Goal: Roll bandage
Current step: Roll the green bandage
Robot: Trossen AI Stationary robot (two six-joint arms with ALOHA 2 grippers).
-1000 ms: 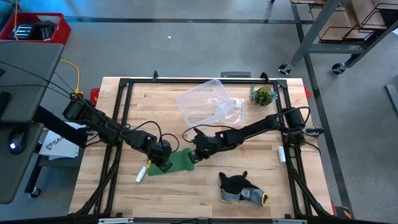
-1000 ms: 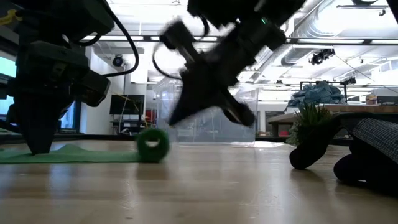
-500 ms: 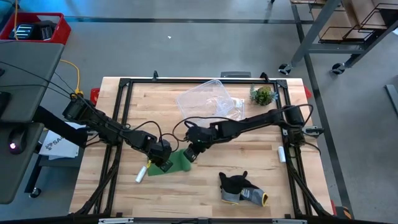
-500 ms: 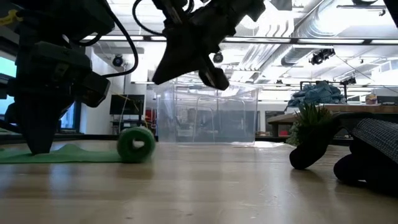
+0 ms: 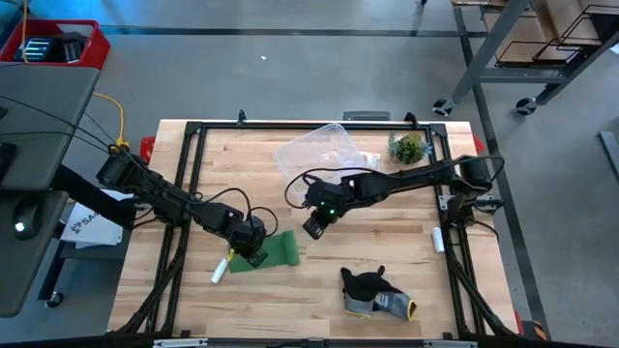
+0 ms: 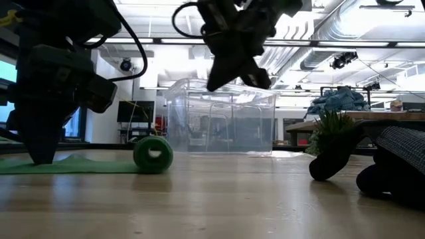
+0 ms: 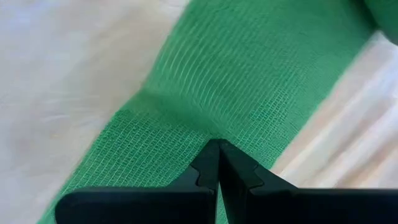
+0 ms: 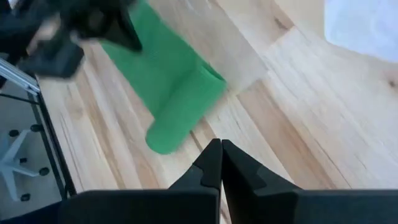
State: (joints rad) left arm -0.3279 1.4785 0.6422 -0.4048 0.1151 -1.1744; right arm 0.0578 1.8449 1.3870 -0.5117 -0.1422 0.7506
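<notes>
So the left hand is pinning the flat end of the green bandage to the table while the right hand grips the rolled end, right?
Not quite. The left hand does pin the flat end of the bandage, but the right hand grips nothing: it hangs shut above the table, clear of the rolled end, as the low view shows.

Left gripper (image 5: 253,253) presses one end of the green bandage (image 5: 276,250) on the wooden table (image 5: 319,300); right gripper (image 5: 314,225) apparently hovers just beside its other end.

green mesh-weave cloth bandage (image 7: 236,81)
</notes>
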